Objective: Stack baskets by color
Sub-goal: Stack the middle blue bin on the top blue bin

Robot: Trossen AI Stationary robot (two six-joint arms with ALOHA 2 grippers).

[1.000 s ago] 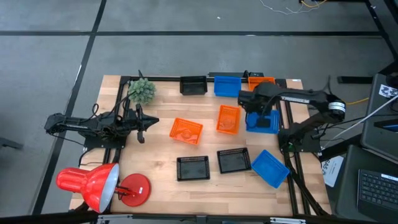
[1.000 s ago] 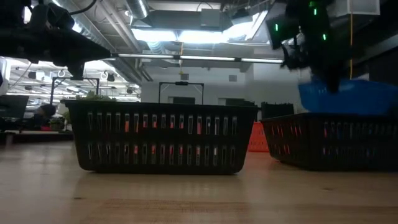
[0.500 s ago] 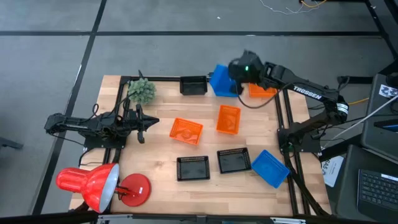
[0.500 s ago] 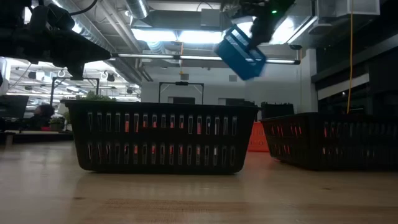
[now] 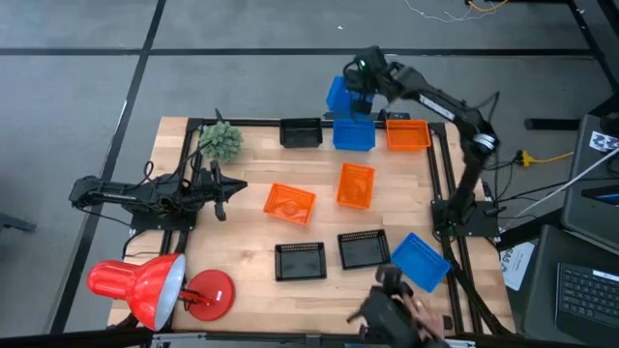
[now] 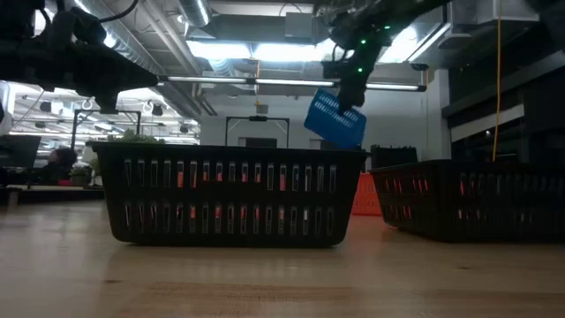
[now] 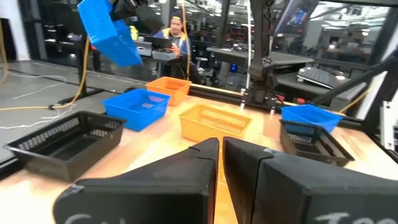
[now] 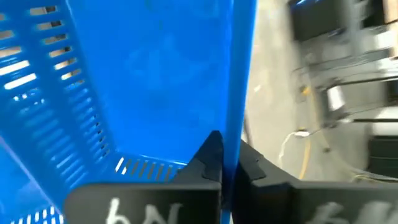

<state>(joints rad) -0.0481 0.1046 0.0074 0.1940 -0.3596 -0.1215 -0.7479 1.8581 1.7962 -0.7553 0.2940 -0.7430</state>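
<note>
One blue basket (image 5: 340, 95) hangs tilted in the air above the far edge of the bench (image 5: 251, 242), its wall pinched between the fully closed fingers of the right pincer (image 5: 360, 85), just over a second blue basket (image 5: 354, 132) that sits on the bench between a black basket (image 5: 301, 131) and an orange basket (image 5: 407, 134). The left pincer (image 5: 224, 190) waits raised at the bench's left side, its fingers nearly together and holding nothing.
</note>
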